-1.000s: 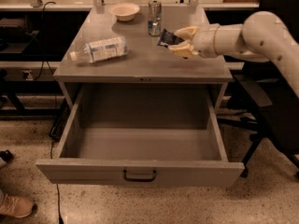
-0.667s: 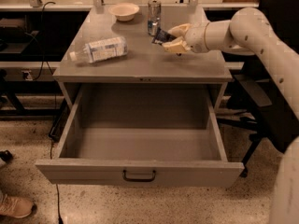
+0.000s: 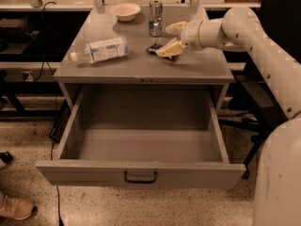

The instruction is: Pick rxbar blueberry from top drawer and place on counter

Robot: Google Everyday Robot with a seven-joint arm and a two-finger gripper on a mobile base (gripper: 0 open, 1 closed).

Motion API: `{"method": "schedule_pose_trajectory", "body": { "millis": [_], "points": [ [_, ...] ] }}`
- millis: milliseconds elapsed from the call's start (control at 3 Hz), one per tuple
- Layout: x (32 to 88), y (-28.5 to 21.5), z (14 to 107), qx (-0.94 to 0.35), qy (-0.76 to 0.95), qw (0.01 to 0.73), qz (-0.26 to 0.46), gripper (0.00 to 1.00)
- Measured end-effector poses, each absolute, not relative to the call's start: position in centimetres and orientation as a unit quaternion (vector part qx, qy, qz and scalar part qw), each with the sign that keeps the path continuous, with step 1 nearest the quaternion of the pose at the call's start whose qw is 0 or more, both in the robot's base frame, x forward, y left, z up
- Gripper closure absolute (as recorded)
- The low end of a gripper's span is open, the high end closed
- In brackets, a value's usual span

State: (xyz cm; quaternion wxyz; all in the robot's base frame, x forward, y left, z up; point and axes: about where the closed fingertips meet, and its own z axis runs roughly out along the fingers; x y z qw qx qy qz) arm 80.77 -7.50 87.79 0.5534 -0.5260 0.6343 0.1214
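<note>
The rxbar blueberry (image 3: 153, 47), a small dark bar, lies low on the counter (image 3: 141, 67) right of its middle. My gripper (image 3: 164, 40) reaches in from the right just behind and right of the bar. Its pale fingers stand apart, and the lower fingertip (image 3: 162, 52) is right beside the bar. The bar is not between the fingers. The top drawer (image 3: 141, 173) is pulled fully out below the counter, and its inside shows nothing in it.
A clear plastic bottle (image 3: 101, 49) lies on its side on the counter's left. A pale bowl (image 3: 124, 11) and a slim can (image 3: 155, 18) stand at the back. My arm (image 3: 254, 36) spans the right side. Dark shelving flanks the cabinet.
My gripper has moved left and down over the counter and let go of the bar. The bar now sits low at the counter surface by the lower fingertip.
</note>
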Motion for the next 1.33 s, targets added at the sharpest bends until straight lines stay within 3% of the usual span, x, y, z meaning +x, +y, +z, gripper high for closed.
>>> {"method": "schedule_pose_trajectory", "body": {
  "millis": [667, 1333],
  "points": [
    [81.5, -8.4, 88.1, -0.515, 0.641, 0.556, 0.119, 0.00],
    [77.3, -16.7, 93.2, -0.450, 0.675, 0.583, 0.035, 0.00]
  ]
}}
